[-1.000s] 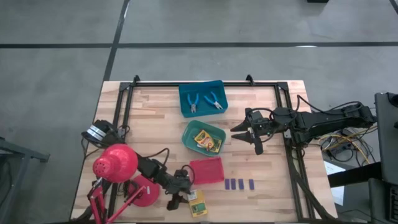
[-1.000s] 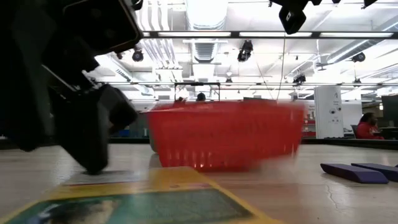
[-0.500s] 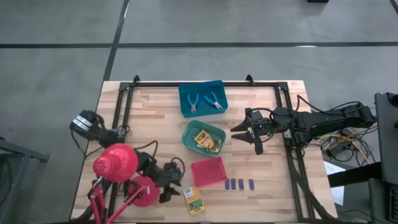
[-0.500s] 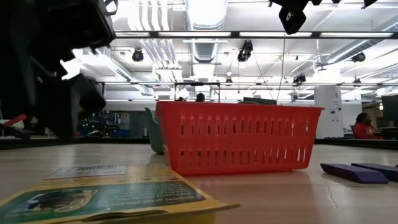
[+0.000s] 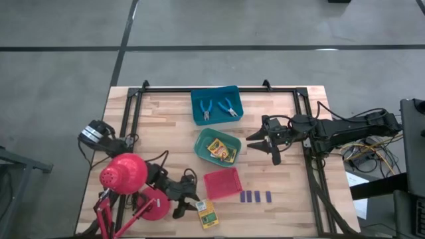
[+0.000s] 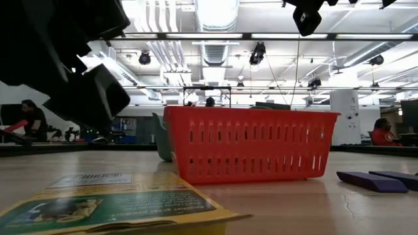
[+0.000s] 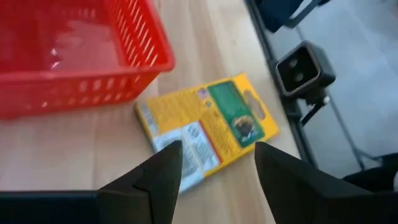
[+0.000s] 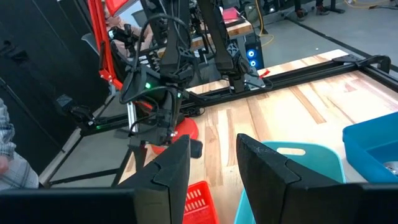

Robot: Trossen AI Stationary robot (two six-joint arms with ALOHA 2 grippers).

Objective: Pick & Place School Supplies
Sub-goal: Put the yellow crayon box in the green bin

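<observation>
One flat yellow-and-green box (image 5: 208,214) lies flat near the table's near edge, just near of the red tray (image 5: 221,183). My left gripper (image 5: 188,206) is open and hovers beside the box on its left. In the left wrist view the box (image 7: 208,127) shows ahead of the spread fingers of the left gripper (image 7: 217,165). Several dark blue blocks (image 5: 255,196) lie in a row right of the red tray. Two more boxes (image 5: 222,151) lie in the green tray, and two blue-handled tools (image 5: 217,108) in the blue tray. My right gripper (image 5: 264,143) waits open, right of the green tray.
A red desk lamp (image 5: 123,174) stands over the left arm at the table's near left corner. The green tray (image 5: 202,139) and blue tray (image 5: 196,99) sit mid-table toward the far edge. A black frame rail (image 5: 305,106) borders the table. Bare wood lies right of the blocks.
My left gripper has drawn back from the yellow-and-green box toward the table's left and risen off the tabletop. The box has shifted a little toward the left. The red tray has turned slightly and come to rest. The right arm has kept still.
</observation>
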